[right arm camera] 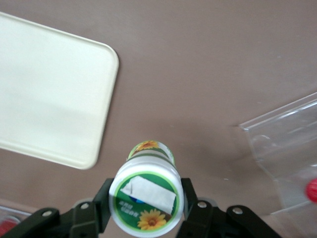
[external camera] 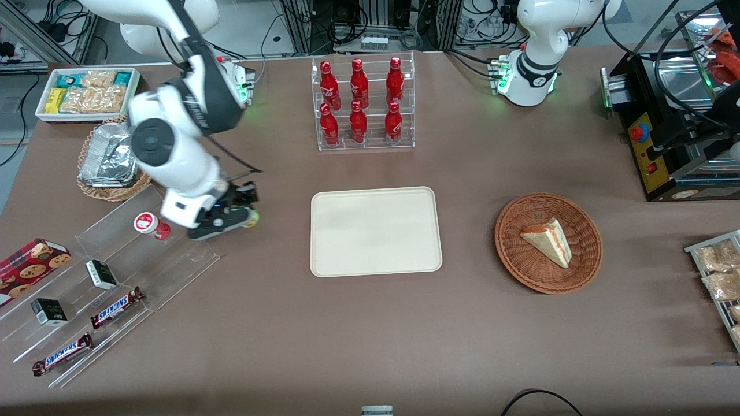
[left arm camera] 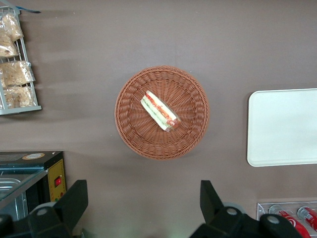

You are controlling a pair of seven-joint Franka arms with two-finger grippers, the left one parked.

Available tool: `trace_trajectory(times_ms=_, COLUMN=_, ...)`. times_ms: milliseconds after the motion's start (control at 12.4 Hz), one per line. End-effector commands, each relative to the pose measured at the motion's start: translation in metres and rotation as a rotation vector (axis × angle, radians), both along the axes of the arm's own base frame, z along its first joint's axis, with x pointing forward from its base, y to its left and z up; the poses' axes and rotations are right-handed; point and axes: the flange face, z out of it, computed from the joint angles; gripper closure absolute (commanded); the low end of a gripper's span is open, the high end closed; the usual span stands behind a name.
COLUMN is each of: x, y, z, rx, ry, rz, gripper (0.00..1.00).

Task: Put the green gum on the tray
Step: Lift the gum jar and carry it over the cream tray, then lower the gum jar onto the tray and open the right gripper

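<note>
Green gum (right arm camera: 146, 198) carried toward tray (external camera: 376, 231).
Gripper (external camera: 245, 215) was clamped on the canister, lifted off the table between the clear rack (external camera: 110, 271) and tray, probably so it cleared the rim.

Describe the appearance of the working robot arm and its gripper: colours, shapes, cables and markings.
The working arm has glossy white rounded shells with dark grey joint bands and a round dark cap on one joint. A black cable runs along it, and a green light glows at its base. Its gripper is black, with two angular fingers fastened by silver screws.
</note>
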Motion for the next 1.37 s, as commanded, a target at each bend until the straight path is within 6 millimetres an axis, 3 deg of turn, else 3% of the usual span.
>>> trace_trajectory(times_ms=0, x=0.013, y=0.06, z=-0.011, rx=-0.011, ry=-0.011, rz=-0.104, gripper=1.0)
trace_trajectory(times_ms=723, x=0.0, y=0.219, z=-0.092, rx=0.015, ry=-0.117, rz=-0.333, gripper=1.0)
trace_trajectory(times_ms=964, x=-0.001, y=0.248, z=-0.114, rx=0.049, ry=-0.157, rz=-0.379, gripper=1.0)
trace_trajectory(times_ms=1286, x=-0.007, y=0.259, z=-0.141, rx=0.053, ry=-0.162, rz=-0.384, gripper=1.0)
